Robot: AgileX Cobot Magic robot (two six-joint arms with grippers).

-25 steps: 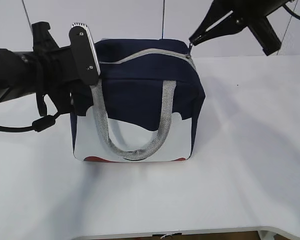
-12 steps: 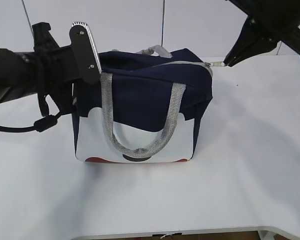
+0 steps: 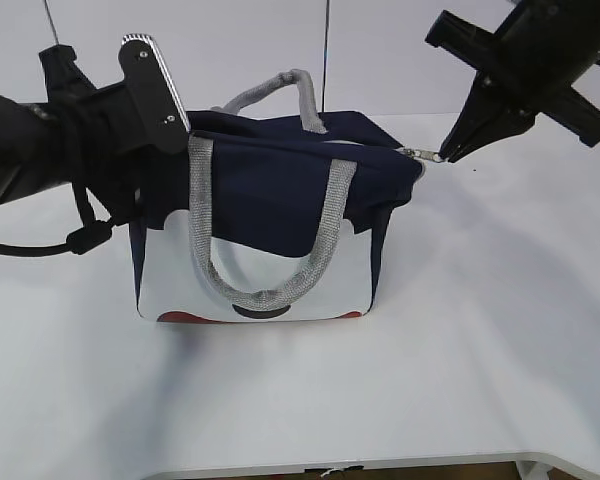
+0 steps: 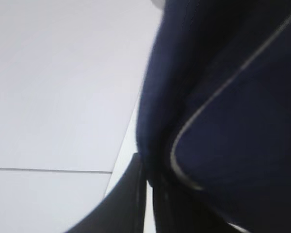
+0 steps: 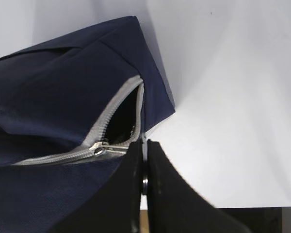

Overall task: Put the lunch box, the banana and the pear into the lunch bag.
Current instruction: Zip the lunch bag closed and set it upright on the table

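Note:
The navy lunch bag (image 3: 270, 200) stands on the white table with its white panel and grey handle facing me. My left gripper (image 3: 172, 158) is shut on the bag's upper left corner. The left wrist view shows navy fabric (image 4: 233, 121) reaching down to that gripper (image 4: 148, 165). My right gripper (image 3: 445, 155) is shut on the metal zipper pull (image 3: 423, 154) at the bag's upper right corner. In the right wrist view this gripper (image 5: 144, 143) pinches the pull's ring (image 5: 144, 184). The zipper (image 5: 114, 114) gapes open beside it in the bag (image 5: 53, 82). The lunch box, banana and pear are out of view.
The white table (image 3: 480, 330) stretches around the bag, with its front edge (image 3: 380, 466) at the bottom. My left arm's black cable (image 3: 40, 250) hangs over the table at the left. A pale wall stands behind.
My right gripper has drawn the zipper pull to the right, over the bag's right corner. The top has sunk in, the rear handle has risen, and the bag has shifted slightly left.

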